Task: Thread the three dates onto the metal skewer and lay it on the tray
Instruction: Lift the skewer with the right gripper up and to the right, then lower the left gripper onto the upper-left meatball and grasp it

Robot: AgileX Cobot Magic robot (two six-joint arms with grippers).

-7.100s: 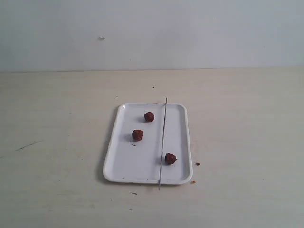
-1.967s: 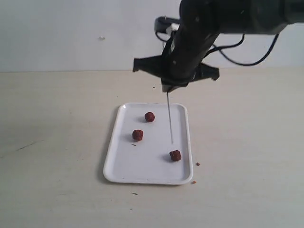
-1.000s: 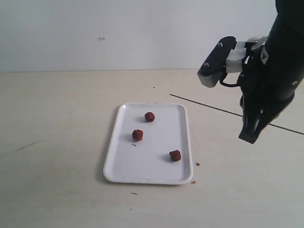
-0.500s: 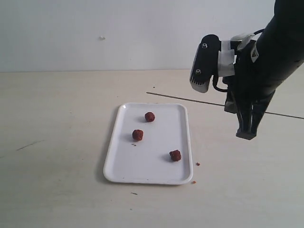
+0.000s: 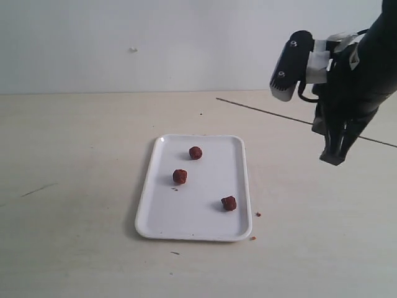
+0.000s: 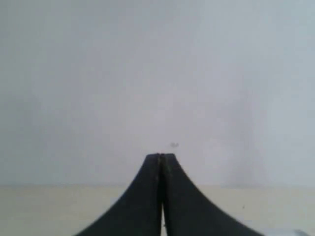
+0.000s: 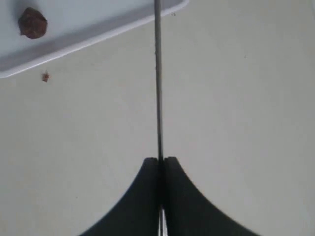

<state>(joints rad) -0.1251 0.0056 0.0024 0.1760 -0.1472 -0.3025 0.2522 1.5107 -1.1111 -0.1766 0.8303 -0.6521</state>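
The white tray [image 5: 144, 205] lies in the middle of the table with the three dates loose on it: one at the back [image 5: 195, 152], one in the middle [image 5: 180, 176], one at the front right [image 5: 229, 203]. To the tray's right and above the table, my right gripper [image 5: 317, 124] is shut on the metal skewer [image 5: 267, 112]. The rod slants in the air, its free end toward the tray's far edge. In the right wrist view the skewer [image 7: 158, 88] runs out from the right gripper [image 7: 161, 160] over the bare table to the tray's rim. My left gripper [image 6: 161, 156] is shut, empty, and faces the wall.
Brown crumbs [image 5: 257, 214] lie on the table by the tray's front right corner, one also in the right wrist view [image 7: 45, 76]. A thin dark mark [image 5: 37, 189] is on the table at the left. A pale wall stands behind the table.
The right gripper lifted the skewer off the tray and carried it to the right. In the last half second arm and skewer shifted further right and up. The dates stayed put.
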